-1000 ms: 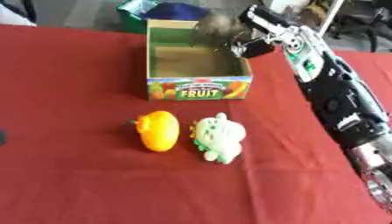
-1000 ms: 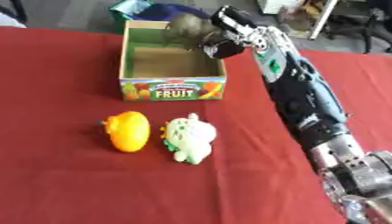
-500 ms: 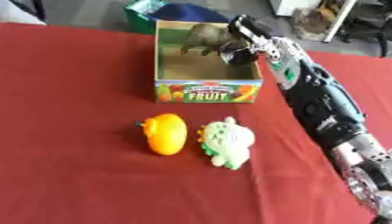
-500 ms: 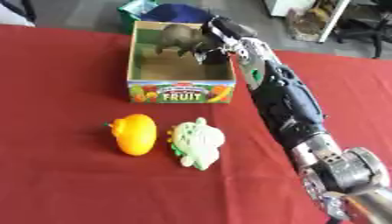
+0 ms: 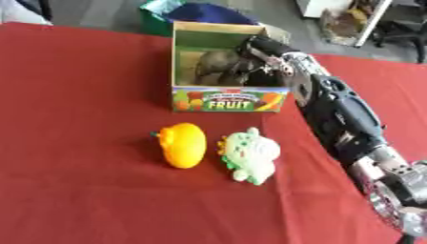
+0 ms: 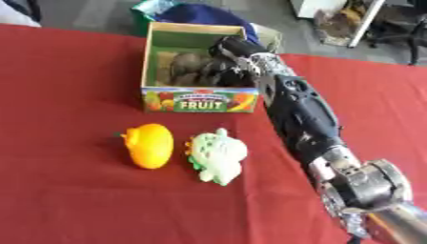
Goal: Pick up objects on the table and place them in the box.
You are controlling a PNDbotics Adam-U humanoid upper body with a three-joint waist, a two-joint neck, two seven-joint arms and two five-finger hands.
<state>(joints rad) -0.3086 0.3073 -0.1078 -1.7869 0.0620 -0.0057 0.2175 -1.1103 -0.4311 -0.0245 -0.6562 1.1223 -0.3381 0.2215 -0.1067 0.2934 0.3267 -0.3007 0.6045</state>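
Observation:
A cardboard box (image 5: pixel 229 102) labelled FRUIT stands at the far middle of the red table. Inside it lies a dark grey-brown toy animal (image 5: pixel 213 64). My right hand (image 5: pixel 254 71) reaches over the box's right wall and down into it, with its fingers curled against the toy. In front of the box, an orange fruit toy (image 5: pixel 183 145) and a pale green plush toy (image 5: pixel 249 155) lie side by side on the cloth. My right forearm runs from the lower right corner up to the box. My left hand shows in neither view.
A blue and green bag (image 5: pixel 196 12) sits on the floor just behind the box, past the table's far edge. Chair and desk legs (image 5: pixel 367 24) stand at the upper right. Red cloth (image 5: pixel 75 190) spreads wide to the left and front.
My right hand has brought the grey toy animal from above the box's back rim down inside the box. The camera has shifted a little; the orange and green toys stayed put.

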